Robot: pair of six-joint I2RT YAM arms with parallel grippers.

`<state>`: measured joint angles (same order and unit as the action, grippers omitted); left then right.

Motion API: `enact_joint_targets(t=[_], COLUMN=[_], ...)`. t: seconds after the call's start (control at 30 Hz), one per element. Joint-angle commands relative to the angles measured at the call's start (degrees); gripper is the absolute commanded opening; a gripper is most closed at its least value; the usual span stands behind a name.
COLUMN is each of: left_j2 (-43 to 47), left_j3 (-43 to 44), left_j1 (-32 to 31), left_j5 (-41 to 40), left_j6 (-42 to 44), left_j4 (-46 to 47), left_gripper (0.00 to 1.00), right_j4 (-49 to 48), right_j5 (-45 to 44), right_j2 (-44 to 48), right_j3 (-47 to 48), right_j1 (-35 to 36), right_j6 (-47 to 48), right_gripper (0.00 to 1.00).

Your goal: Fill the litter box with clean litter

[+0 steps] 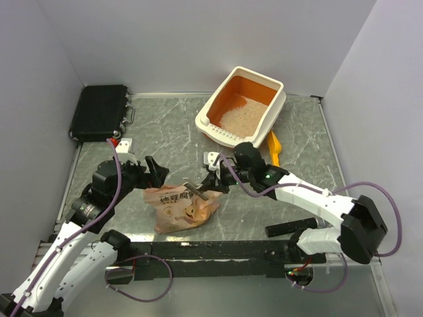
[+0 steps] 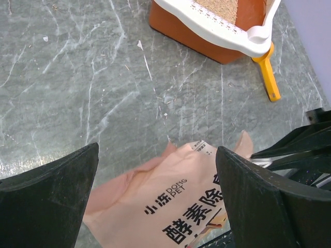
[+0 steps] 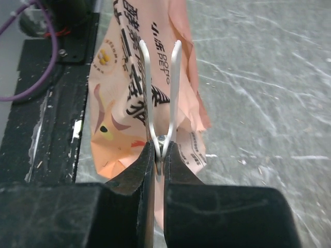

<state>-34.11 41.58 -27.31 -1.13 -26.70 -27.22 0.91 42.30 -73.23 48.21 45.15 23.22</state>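
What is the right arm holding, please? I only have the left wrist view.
Observer: The right fingers are shut on a thin metal clip, just over the printed bag.
Operator: And how far along is the filling?
Observer: The clean litter covers only part of the litter box, with orange floor bare at its far end.
Operator: Anything else on the table?
Observer: A black case lies in its far left corner.

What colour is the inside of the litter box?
Orange inside the litter box, cream-white on the rim; best seen in the top external view.
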Motion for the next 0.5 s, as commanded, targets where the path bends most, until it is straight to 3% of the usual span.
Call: enact_joint_targets(t=[0.0, 0.27, 0.47], left_j2=[0.27, 0.53, 1.41], left_j3=[-0.01, 0.16, -0.01], left_j1=[-0.11, -0.11, -0.02], left_j5=[0.69, 0.6, 0.69], left_j6=[-0.46, -0.55, -0.55], left_j4=[1.82, 1.65, 1.73], left_gripper=[0.99, 0.99, 0.99], right_j4=[-2.06, 17.61, 25.8], right_j5=[-10.98, -29.45, -36.32], right_j2=[9.58, 17.77, 20.49], right_j3=[0.3, 8.3, 6.13], right_j1=[-0.23, -5.32, -19.81], right_j6=[-3.0, -13.87, -27.57], right_gripper=[0.0, 0.0, 0.0])
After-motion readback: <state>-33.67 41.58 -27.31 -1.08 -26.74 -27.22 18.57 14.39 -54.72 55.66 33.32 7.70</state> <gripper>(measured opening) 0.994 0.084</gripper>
